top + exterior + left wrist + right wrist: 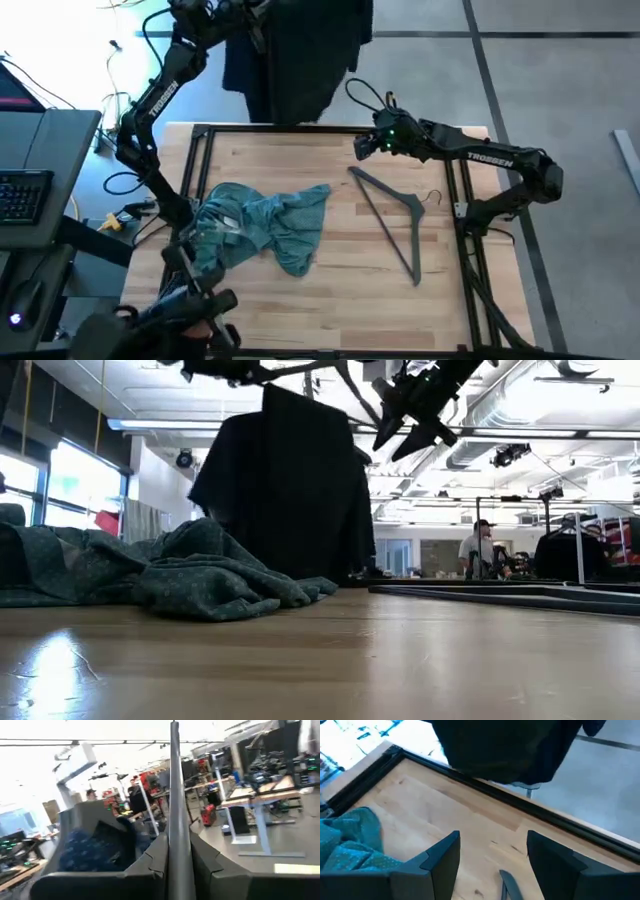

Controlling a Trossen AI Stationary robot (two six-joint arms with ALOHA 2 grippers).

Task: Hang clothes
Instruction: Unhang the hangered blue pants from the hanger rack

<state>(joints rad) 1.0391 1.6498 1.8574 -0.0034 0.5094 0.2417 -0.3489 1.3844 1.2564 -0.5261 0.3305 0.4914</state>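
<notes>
A teal shirt lies crumpled on the table's left half; the low view shows it too. A thin dark grey hanger lies flat to its right. Beyond the table's far edge a black garment hangs with a navy dotted shirt beside it. My left gripper is up there, shut on a thin grey bar. My right gripper hovers open above the table's far edge, near the hanger's far end. My left gripper pinches the thin grey bar between its two fingers. The bar runs along the fingers and sticks out well past their tips. The bar is part of another hanger.
A black metal frame runs round the tabletop's edges. Bare wood lies near the front edge. A side desk with a keyboard stands at the left. People and workbenches show in the room behind.
</notes>
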